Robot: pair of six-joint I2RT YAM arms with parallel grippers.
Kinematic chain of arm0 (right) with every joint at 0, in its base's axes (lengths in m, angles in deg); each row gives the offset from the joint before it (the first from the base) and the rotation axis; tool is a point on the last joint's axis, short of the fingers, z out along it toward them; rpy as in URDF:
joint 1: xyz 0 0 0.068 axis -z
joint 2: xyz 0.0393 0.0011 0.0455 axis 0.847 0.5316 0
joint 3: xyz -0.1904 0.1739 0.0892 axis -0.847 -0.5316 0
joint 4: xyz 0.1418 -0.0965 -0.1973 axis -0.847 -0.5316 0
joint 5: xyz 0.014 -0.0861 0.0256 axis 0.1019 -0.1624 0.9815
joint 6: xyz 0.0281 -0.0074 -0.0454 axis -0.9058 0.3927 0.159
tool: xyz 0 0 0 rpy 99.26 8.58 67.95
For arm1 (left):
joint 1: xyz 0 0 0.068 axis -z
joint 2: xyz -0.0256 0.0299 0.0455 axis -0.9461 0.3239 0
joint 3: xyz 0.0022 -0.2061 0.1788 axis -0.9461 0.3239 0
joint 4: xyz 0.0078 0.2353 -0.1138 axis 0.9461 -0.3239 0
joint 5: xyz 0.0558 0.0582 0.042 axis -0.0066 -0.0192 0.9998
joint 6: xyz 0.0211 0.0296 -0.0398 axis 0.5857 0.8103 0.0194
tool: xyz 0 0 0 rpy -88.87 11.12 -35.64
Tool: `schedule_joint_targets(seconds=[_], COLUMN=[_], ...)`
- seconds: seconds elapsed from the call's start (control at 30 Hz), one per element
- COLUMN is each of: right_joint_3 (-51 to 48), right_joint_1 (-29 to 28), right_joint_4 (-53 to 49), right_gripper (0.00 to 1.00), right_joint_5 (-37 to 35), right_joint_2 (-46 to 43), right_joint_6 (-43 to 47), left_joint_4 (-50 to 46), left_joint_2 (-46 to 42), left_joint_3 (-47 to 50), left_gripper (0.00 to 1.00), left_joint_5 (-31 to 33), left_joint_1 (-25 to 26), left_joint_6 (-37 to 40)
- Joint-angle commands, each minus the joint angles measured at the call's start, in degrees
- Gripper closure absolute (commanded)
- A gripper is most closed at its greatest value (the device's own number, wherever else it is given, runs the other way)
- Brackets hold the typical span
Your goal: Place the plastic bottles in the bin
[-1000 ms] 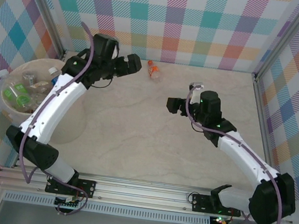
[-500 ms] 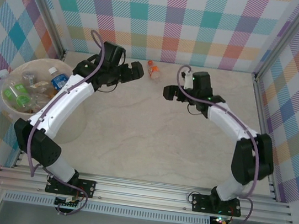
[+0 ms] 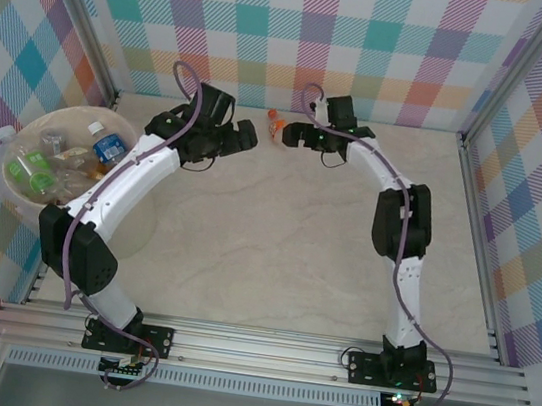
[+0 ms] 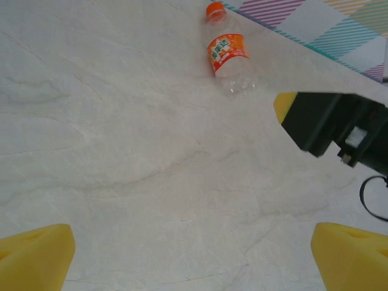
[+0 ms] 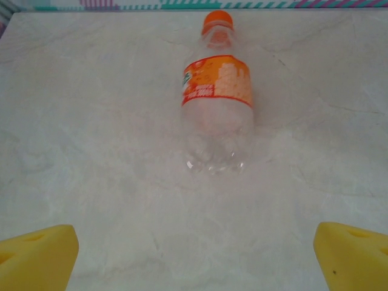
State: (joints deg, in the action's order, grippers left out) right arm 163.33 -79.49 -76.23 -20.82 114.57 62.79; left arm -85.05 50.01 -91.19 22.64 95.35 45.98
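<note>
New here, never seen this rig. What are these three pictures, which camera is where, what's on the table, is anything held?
These are two robot arms bolted at the near edge of a table, each ending in two-finger jaws. The overhead picture looks down from behind their bases, with the left arm on the left and the right arm on the right. The other two pictures come from a camera on each wrist. The yellow pads in the bottom corners are that arm's own fingertips. On the pale table one clear orange-capped bottle lies on its side near the back wall. The round bin at the left holds several more bottles. Both sets of jaws stand open near the lying bottle and hold nothing.
</note>
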Motion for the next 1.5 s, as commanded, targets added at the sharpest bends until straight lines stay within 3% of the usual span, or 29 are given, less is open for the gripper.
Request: schedule_joint_targets(seconds=[0.0, 0.17, 0.47, 0.83, 1.0, 1.23, 1.33, 1.47], right_joint_3=[7.91, 20.4, 25.88, 34.44, 34.3, 32.24, 25.81, 9.89], right_joint_1=[0.08, 0.16, -0.35, -1.47, -2.3, -2.73, -2.74, -2.74], right_joint_4=[-3.62, -6.64, -4.42, -4.16, -3.98, -4.64, -1.11, 7.65], right_gripper=[0.0, 0.01, 0.04, 0.17, 0.21, 0.39, 0.44, 0.49], right_joint_5=[0.44, 1.16, 4.78, 6.2, 5.99, 1.76, 1.76, 3.6], right_joint_2=[5.92, 14.95, 21.84, 28.26, 28.76, 26.2, 21.07, 9.83], right_joint_6=[-4.12, -7.22, -11.65, -19.22, -19.57, -18.58, -16.07, -14.19], left_joint_4=[0.02, 0.73, 1.11, 1.03, 0.95, 0.69, 1.02, 2.12], left_joint_2=[1.27, 2.55, 5.28, 7.27, 7.8, 7.91, 7.37, 5.77], left_joint_3=[1.36, 1.56, 0.95, 0.63, 0.37, 0.2, 0.24, 0.97], left_gripper=[0.0, 0.0, 0.0, 0.0, 0.0, 0.0, 0.0, 0.0], left_joint_5=[1.32, 0.04, -1.86, -2.68, -3.12, -4.5, -5.79, -8.1], left_joint_1=[-0.68, -1.4, -2.72, -3.68, -3.77, -3.81, -3.82, -3.77], left_joint_6=[0.1, -0.19, -0.15, -0.16, -0.17, -0.16, -0.1, -0.24])
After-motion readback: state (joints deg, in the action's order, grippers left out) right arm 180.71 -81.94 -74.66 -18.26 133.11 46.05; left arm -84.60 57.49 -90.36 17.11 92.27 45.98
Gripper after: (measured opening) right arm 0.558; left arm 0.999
